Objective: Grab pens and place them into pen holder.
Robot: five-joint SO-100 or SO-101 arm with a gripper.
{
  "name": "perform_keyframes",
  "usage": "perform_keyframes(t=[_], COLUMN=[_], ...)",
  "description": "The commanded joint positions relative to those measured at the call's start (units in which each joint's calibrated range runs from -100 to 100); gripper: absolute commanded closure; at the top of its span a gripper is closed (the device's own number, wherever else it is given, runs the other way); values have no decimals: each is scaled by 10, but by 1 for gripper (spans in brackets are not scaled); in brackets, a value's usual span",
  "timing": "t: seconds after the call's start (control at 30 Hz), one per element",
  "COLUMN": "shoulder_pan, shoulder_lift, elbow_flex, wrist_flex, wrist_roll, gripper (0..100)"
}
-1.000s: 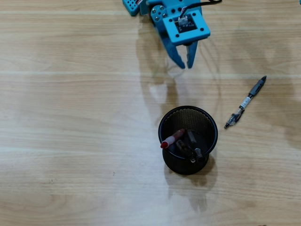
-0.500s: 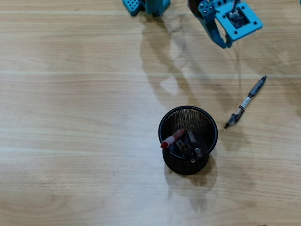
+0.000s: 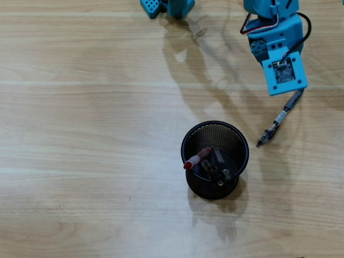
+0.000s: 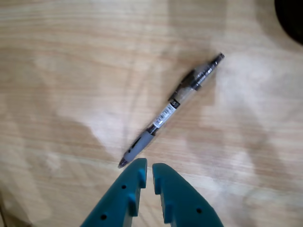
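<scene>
Pens: four counted. One clear-and-black pen [image 3: 275,125] lies flat and diagonal on the light wooden surface [image 3: 80,134], toward its right edge in the overhead view, apart from the one round black wire-mesh pen holder [image 3: 194,134] near the surface's middle. Inside the holder, three pens lean together: a red-and-translucent pen [image 3: 197,158], a black pen [image 3: 218,157], a grey pen [image 3: 225,174]. One blue arm reaches in from the top edge, its head directly over the loose pen's upper end. Wrist view: teal claw [image 4: 148,164] pointing down, fingers nearly pressed together with only a thin slit between, tips just beside the pen's [image 4: 171,109] grey end, holding nothing.
</scene>
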Motion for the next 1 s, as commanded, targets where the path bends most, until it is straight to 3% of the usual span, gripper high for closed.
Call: perform_keyframes(t=[0.0, 0.2, 0.57, 0.97], shoulder_pan=[-2, -16, -51, -56], shoulder_lift=[25, 54, 156, 202], elbow_flex=[-30, -51, -177, -186], wrist_flex=[8, 68, 61, 25], wrist_roll=[-52, -83, -84, -98], gripper=[98, 98, 98, 94])
